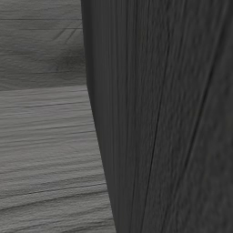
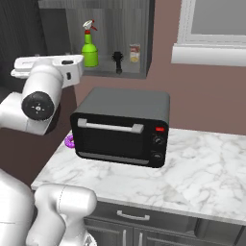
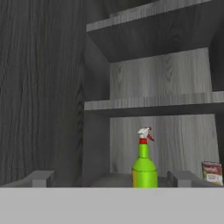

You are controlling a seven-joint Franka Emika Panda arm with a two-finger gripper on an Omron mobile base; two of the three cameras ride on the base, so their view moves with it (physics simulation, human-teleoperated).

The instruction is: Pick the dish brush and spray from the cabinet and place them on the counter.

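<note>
We see the spray (image 3: 144, 164) standing at the cabinet shelf's (image 2: 122, 74) left end, dish brush (image 2: 117, 61) mid-shelf. Our gripper (image 3: 114, 178) faces the spray, fingers spread apart, touching nothing.

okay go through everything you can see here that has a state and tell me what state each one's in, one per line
cabinet: open, shelves exposed
spray bottle: upright on the bottom shelf, not held
dish brush: standing on the same shelf, right of the spray bottle
small box: upright on that shelf
toaster oven: door shut, on the counter
gripper: open, empty, facing the spray bottle
</note>
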